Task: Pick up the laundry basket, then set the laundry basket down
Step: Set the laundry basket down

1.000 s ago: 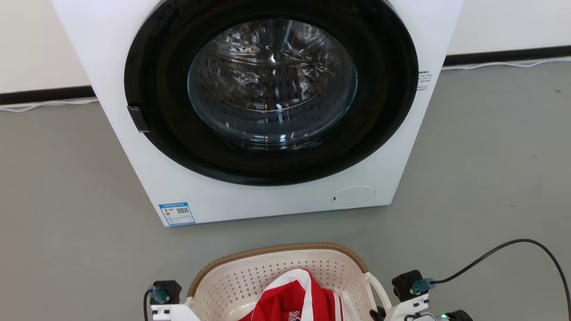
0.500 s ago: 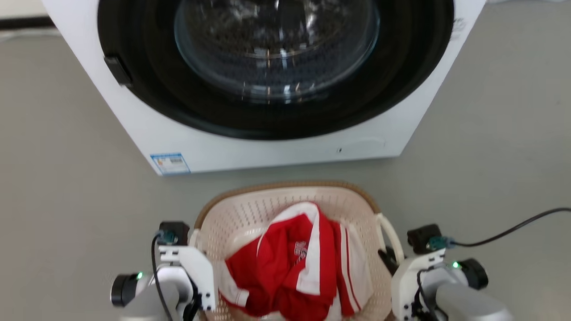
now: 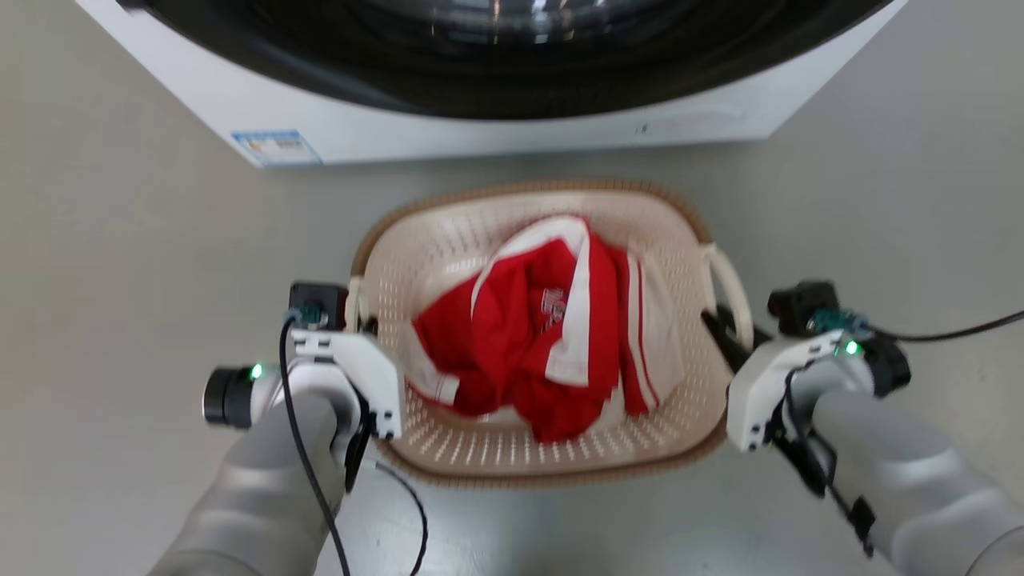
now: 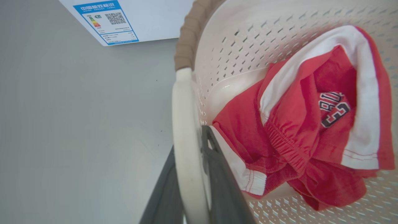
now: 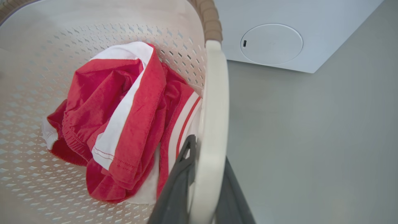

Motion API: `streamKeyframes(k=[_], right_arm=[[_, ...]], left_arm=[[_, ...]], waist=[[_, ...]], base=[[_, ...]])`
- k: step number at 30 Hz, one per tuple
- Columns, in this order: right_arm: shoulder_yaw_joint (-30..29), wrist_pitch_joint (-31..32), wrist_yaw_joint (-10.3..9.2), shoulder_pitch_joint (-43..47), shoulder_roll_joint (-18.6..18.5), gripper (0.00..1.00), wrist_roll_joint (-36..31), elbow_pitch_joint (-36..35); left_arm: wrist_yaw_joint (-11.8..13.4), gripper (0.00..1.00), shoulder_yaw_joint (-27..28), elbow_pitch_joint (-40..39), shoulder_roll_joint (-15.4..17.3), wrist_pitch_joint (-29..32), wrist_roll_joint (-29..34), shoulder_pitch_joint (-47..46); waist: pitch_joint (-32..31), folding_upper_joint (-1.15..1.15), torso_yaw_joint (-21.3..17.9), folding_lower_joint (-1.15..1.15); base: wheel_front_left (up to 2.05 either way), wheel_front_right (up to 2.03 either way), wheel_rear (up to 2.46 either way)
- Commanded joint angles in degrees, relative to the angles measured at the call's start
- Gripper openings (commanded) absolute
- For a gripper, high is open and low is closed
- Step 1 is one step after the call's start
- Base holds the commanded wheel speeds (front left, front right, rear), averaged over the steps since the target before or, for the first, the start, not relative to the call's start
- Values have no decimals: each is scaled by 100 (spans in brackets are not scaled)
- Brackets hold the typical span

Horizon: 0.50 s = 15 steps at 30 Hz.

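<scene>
The laundry basket (image 3: 528, 190), cream with perforated walls and a brown woven-look rim, sits in front of me between both arms. My left gripper (image 3: 362, 323) is shut on its left white loop handle (image 4: 183, 124), one dark finger on each side of the loop. On the other side, my right gripper (image 3: 722, 330) is shut the same way on the right handle (image 5: 214, 93). Whether the basket's bottom touches the floor I cannot tell.
A crumpled red and white garment (image 3: 544, 320) lies in the basket. The white front-loading washer (image 3: 496, 136) stands just beyond it, its blue label (image 4: 107, 20) near the basket's left corner. A black cable (image 3: 960, 330) runs off right over the grey floor.
The head camera has tipped down: the washer has slid up the picture, and the whole basket and both forearms have come into it. Both grippers stay at the handles.
</scene>
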Motion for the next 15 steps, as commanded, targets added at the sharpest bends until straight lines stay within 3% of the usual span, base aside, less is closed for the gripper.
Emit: streamKeyframes(k=[1, 10, 15], right_arm=[[-20, -116, 144, 36, -12, 0, -243, -206], [-1095, -117, 144, -66, -272, 0, -1243, -645], [-1890, -118, 144, -17, -314, 0, -1933, -1006]], left_arm=[[62, 0, 56, -115, 82, -114, 146, -284], [316, 0, 110, -332, 58, -289, 343, -829], [612, 0, 318, -869, 137, -295, 659, -1039]], waist=[[476, 0, 68, 0], [1344, 0, 158, 0], [1752, 0, 211, 0]], base=[[0, 0, 0], [0, 0, 0], [0, 0, 0]])
